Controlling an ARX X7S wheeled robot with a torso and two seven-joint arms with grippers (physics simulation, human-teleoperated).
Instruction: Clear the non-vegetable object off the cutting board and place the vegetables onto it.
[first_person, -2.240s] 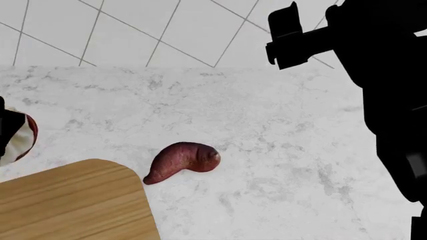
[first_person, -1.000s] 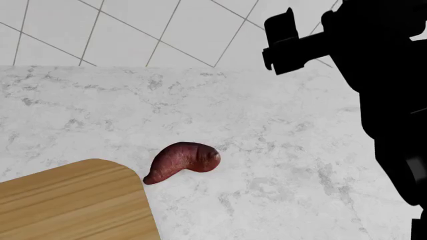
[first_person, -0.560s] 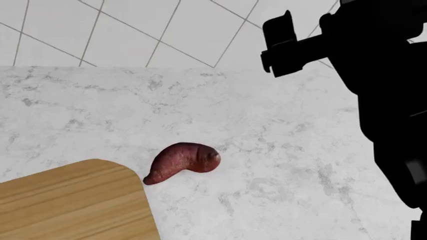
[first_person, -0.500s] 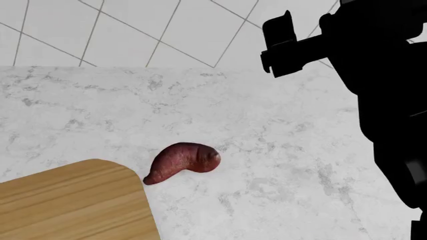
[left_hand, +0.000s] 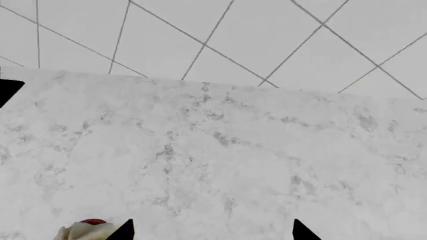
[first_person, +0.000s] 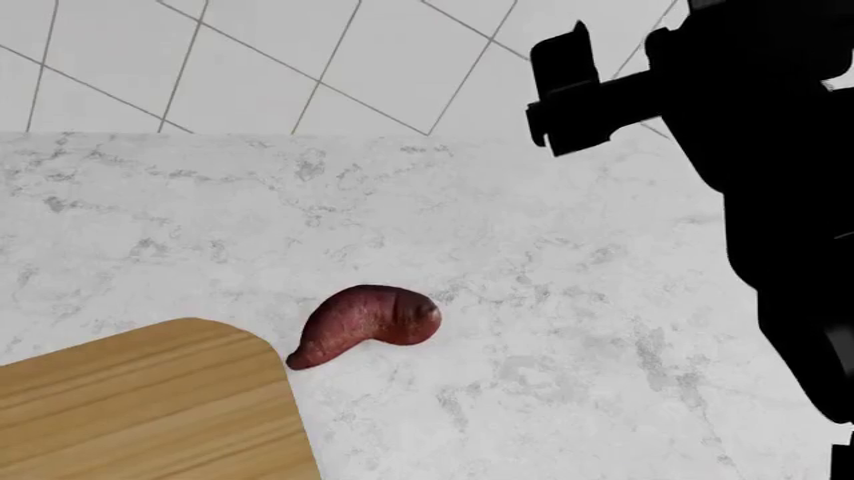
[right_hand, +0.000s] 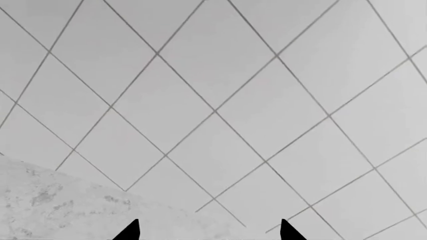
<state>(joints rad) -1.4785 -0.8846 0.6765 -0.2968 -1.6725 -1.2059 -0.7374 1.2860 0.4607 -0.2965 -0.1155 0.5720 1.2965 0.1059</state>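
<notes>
At the far left, the left gripper (left_hand: 210, 231) stands spread wide and empty, the cream-white non-vegetable object (left_hand: 85, 230) just outside one fingertip on the marble. The cutting board (first_person: 147, 410) shows bare wood in the head view. Just beside its rounded corner, apart from it, lies the sweet potato (first_person: 366, 323): firm, fairly heavy, rough-skinned, likely to roll, so best pinched across its thick middle. The marble counter (first_person: 561, 300) is smooth, backed by a tiled wall (first_person: 267, 60). The right gripper (right_hand: 209, 230) hangs raised, tips apart, holding nothing
</notes>
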